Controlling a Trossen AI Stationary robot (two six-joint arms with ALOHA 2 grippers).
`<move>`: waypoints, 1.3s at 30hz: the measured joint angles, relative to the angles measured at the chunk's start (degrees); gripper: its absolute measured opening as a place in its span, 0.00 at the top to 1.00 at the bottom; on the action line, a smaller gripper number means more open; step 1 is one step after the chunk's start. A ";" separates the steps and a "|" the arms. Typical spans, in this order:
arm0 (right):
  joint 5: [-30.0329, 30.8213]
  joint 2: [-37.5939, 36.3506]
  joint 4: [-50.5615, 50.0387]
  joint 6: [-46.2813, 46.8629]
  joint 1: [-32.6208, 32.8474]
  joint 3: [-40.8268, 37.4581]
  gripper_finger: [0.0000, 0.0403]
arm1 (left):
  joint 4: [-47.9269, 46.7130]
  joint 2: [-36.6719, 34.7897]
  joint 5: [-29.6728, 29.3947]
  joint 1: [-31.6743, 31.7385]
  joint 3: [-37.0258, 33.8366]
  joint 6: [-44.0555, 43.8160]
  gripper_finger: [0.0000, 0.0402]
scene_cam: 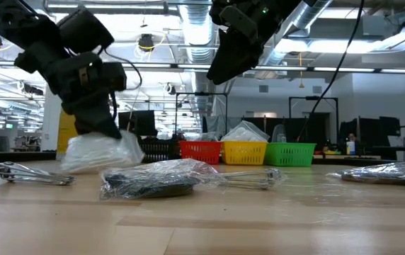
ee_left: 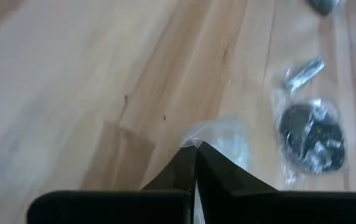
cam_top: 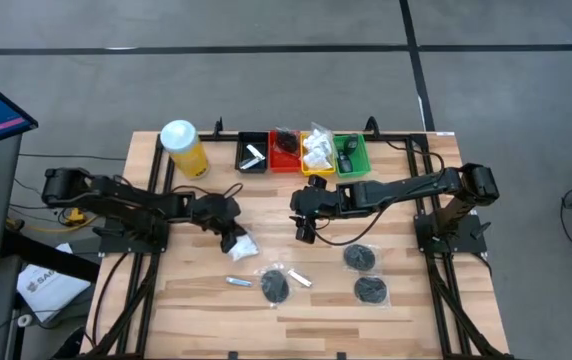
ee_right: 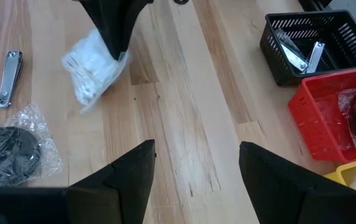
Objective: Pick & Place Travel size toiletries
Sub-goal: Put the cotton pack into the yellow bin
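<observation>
Left hand point(scene_cam: 100, 126) pinched on white sachet point(scene_cam: 102, 152), lifted by its top edge for carrying trayward; right hand point(ee_right: 196, 168) spread, waiting above worktop point(cam_top: 196, 300).

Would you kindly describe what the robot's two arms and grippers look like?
Both arms are dark, jointed and boxy, with black cables looping beside them. The left gripper and right gripper each end in two matte black, wedge-shaped fingers. No markings are legible.

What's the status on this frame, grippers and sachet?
Left gripper shut on white sachet, at the table. Right gripper open, empty, hovering mid-table. Yellow tray ahead, path looks clear.
</observation>
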 joint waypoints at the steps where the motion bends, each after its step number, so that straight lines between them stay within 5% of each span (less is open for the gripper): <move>1: -0.02 0.00 0.03 0.00 0.00 0.00 0.45 | 0.28 -0.77 -0.60 -0.15 0.00 0.02 1.00; 12: -0.02 0.00 0.47 0.00 0.00 0.00 0.45 | 7.17 -9.40 -9.38 -1.32 0.09 3.03 1.00; 22: -0.02 0.00 4.77 -0.05 0.00 0.00 0.45 | 15.24 -9.91 -18.89 -1.28 0.11 7.41 1.00; 39: -0.02 -0.02 11.25 -0.20 -0.45 0.02 0.45 | 26.50 -9.93 -20.88 -1.28 0.11 10.57 1.00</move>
